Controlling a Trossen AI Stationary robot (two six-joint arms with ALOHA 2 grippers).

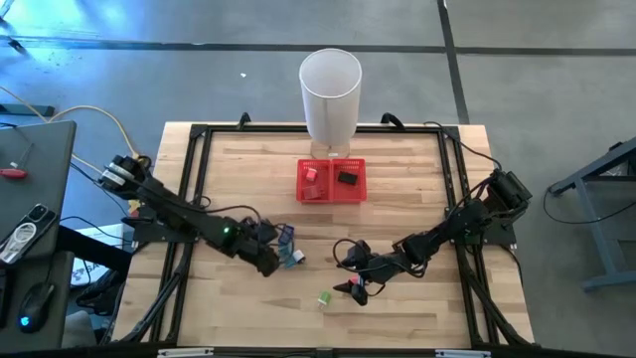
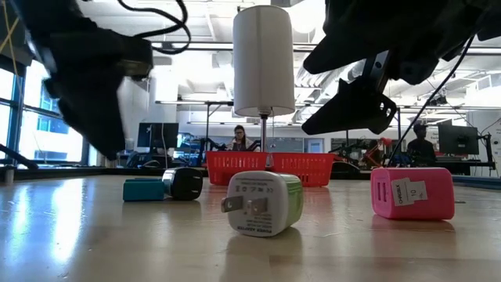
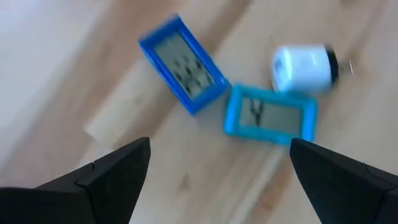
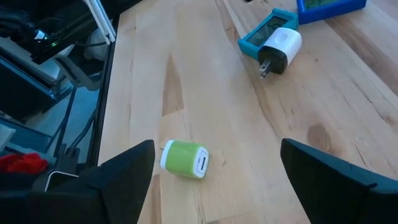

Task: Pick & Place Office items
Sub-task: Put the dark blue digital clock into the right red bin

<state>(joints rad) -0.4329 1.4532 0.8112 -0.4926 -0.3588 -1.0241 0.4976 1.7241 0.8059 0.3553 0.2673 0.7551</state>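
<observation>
wooden table bears red tray and white lamp.

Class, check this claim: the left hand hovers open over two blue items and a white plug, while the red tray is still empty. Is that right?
Not quite. The red tray is not empty: the high view shows a red piece and a dark piece in its compartments. The rest holds: the left hand hovers open over the two blue items and the white plug.
</observation>
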